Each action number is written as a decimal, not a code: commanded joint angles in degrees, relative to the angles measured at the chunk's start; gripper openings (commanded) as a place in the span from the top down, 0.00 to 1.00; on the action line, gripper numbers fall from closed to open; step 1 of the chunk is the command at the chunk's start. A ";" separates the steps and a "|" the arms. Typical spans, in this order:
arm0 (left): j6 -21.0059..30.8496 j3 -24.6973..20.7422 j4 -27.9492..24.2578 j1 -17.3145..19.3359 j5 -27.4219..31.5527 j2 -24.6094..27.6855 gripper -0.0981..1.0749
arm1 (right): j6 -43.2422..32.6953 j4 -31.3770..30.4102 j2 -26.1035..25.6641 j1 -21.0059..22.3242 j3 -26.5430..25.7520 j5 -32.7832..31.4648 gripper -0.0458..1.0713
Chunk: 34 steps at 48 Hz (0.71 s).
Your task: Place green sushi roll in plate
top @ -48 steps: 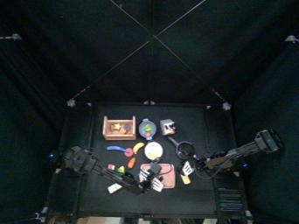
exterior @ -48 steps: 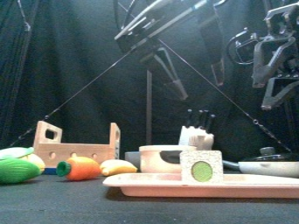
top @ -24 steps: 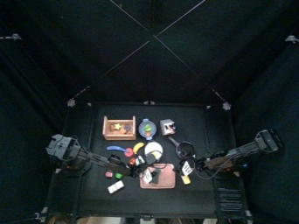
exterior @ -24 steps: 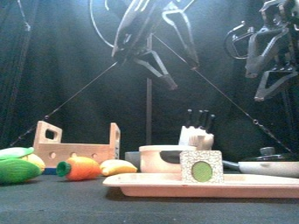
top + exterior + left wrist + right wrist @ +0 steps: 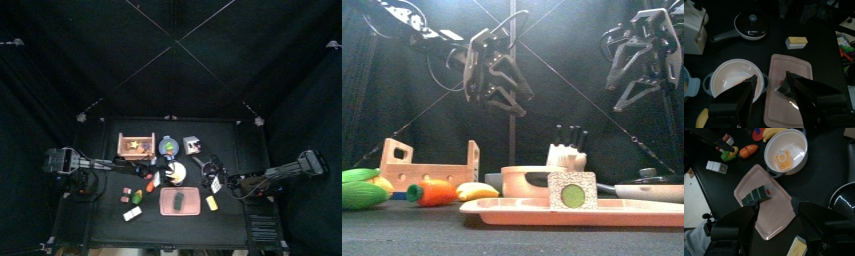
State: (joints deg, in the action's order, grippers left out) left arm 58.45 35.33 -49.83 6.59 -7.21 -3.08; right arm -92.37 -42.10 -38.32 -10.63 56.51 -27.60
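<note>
Green sushi roll is on the plate, lying on its side near the plate's middle, cut face toward the front camera. In my right wrist view the roll sits alone on the plate.

My left hand is up off the bench, jaws apart, holding nothing; plate and round white dish lie below it. Black pot and a yellow block are farther off.

My right hand is also raised, jaws apart, empty. White dish is just beside the plate.

Front view: wooden box, orange toy and green toy stand left of the plate.
</note>
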 commanded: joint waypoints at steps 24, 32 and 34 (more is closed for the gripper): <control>-1.76 2.37 -5.27 6.24 -3.96 -0.62 0.18 | 0.18 -10.02 0.09 15.73 -3.78 0.79 0.17; -1.67 2.55 -4.57 6.33 -4.04 -0.97 0.18 | 0.18 -10.46 1.49 16.70 -7.21 1.58 0.17; -1.76 2.55 -4.48 6.24 -4.22 -1.05 0.18 | 0.26 -10.55 2.11 16.70 -8.26 1.58 0.17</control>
State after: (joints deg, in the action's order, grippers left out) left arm 56.87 38.58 -54.67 12.66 -10.81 -2.99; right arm -92.29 -52.29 -36.74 5.89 51.59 -26.46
